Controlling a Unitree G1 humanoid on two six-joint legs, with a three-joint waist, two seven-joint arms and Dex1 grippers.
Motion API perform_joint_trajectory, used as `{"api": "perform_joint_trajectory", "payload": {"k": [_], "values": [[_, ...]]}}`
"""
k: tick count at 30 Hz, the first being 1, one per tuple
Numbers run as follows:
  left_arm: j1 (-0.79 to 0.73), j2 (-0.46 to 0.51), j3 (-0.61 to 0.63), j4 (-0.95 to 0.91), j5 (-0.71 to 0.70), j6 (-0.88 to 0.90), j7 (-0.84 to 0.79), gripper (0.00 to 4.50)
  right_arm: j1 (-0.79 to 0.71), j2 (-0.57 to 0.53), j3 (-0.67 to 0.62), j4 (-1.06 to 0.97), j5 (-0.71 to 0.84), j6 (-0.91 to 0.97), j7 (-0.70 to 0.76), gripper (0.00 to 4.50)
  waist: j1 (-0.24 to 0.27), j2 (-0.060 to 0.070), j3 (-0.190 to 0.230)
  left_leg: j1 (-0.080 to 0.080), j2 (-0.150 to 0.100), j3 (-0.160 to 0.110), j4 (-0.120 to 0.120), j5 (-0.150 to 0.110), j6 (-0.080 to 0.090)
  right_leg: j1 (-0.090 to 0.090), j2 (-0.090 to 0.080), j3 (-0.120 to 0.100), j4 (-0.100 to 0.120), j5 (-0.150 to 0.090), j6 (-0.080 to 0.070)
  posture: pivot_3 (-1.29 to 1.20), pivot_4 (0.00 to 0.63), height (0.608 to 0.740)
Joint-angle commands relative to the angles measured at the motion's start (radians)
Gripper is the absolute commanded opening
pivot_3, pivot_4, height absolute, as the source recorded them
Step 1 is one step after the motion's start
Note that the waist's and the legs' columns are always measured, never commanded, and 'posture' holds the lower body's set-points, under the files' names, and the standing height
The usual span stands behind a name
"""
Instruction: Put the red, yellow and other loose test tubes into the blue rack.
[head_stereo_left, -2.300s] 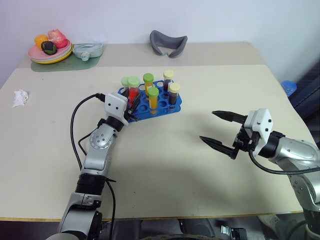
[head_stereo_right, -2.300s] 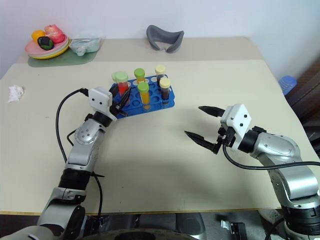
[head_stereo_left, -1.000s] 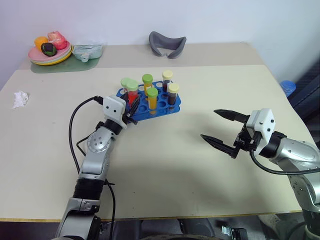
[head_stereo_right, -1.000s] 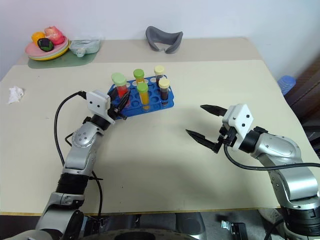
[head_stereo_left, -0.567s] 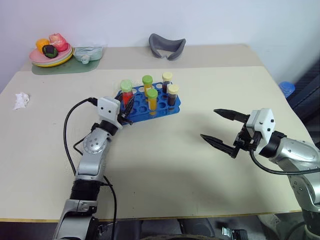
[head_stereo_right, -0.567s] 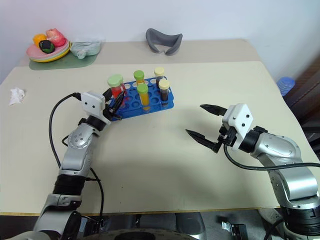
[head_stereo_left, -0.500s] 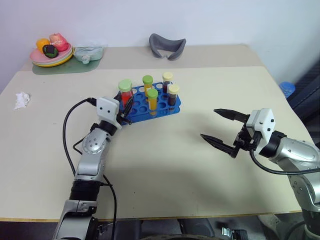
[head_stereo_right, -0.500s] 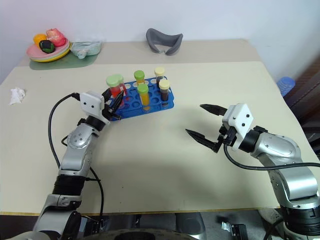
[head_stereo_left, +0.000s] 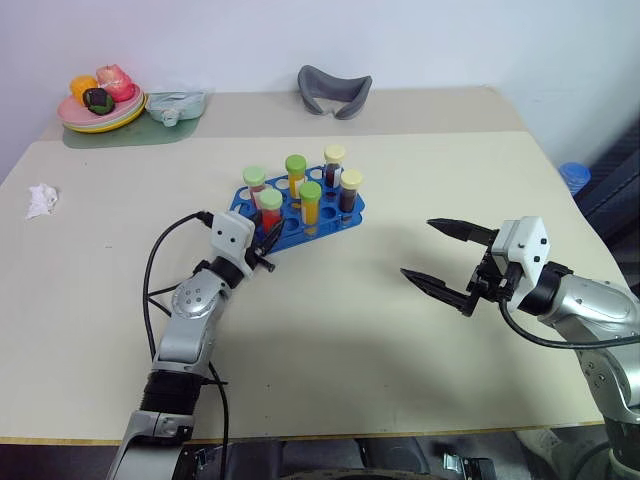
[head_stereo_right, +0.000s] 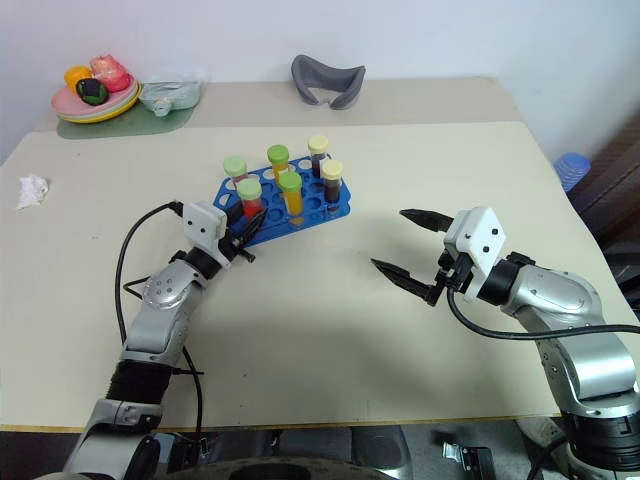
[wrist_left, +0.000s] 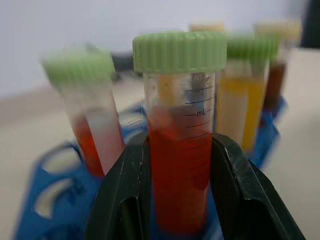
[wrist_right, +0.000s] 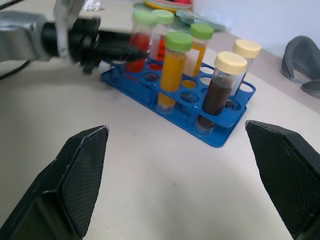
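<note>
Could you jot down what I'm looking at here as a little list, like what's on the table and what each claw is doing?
Left gripper: shut on a red tube standing at the blue rack
Right gripper: open, holding nothing, apart from the rack
In rack: two red, two orange-yellow, two dark-brown tubes
Far edge: plate of toy food, grey curved object
Left side: crumpled white scrap

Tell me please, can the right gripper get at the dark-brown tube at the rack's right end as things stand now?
Probably yes. The right gripper is open and holds nothing, the dark-brown tube stands at the blue rack's near right end, and only bare table lies between them.
</note>
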Motion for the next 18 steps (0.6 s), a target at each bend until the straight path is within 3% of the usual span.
{"api": "perform_joint_trajectory", "payload": {"k": [1, 10, 13, 17, 18], "values": [[0.012, 0.015, 0.008, -0.048, -0.003, 0.014, -0.008, 1.44, -0.014, -0.008, -0.014, -0.039, 0.020, 0.008, -0.003, 4.50, 0.000, 0.000, 0.000, 0.000, 0.000, 0.000, 0.000, 0.000, 0.000, 0.000, 0.000, 0.000, -0.001, 0.000, 0.000, 0.00, 0.150, 0.740], [0.022, -0.017, 0.030, -0.062, -0.017, 0.021, 0.037, 1.44, -0.015, -0.019, -0.021, -0.025, 0.025, 0.015, 0.022, 4.50, -0.001, 0.000, 0.000, 0.000, 0.000, 0.000, 0.000, 0.000, 0.001, 0.000, 0.000, 0.000, -0.001, 0.000, 0.000, 0.00, 0.150, 0.740], [0.017, -0.024, 0.040, -0.049, -0.039, 0.013, 0.029, 2.45, -0.009, -0.017, -0.021, -0.024, 0.020, 0.010, 0.028, 4.50, 0.000, 0.000, 0.000, 0.000, 0.000, 0.000, 0.000, 0.000, 0.001, 0.000, 0.000, 0.000, -0.001, 0.000, 0.000, 0.00, 0.150, 0.740], [0.018, -0.039, 0.058, -0.046, -0.042, -0.024, 0.041, 4.34, -0.012, -0.016, -0.024, -0.021, 0.019, 0.010, 0.031, 4.50, 0.000, 0.000, 0.000, 0.000, 0.000, 0.000, 0.000, 0.000, 0.001, 0.000, 0.000, 0.000, -0.002, 0.000, 0.000, 0.00, 0.150, 0.740], [0.020, -0.043, 0.066, -0.051, -0.048, -0.036, 0.042, 4.48, -0.011, -0.016, -0.025, -0.021, 0.019, 0.010, 0.032, 4.50, 0.000, -0.001, 0.000, 0.000, 0.000, 0.000, 0.000, 0.000, 0.001, 0.000, 0.000, 0.000, -0.002, 0.000, 0.000, 0.00, 0.150, 0.740]]}}
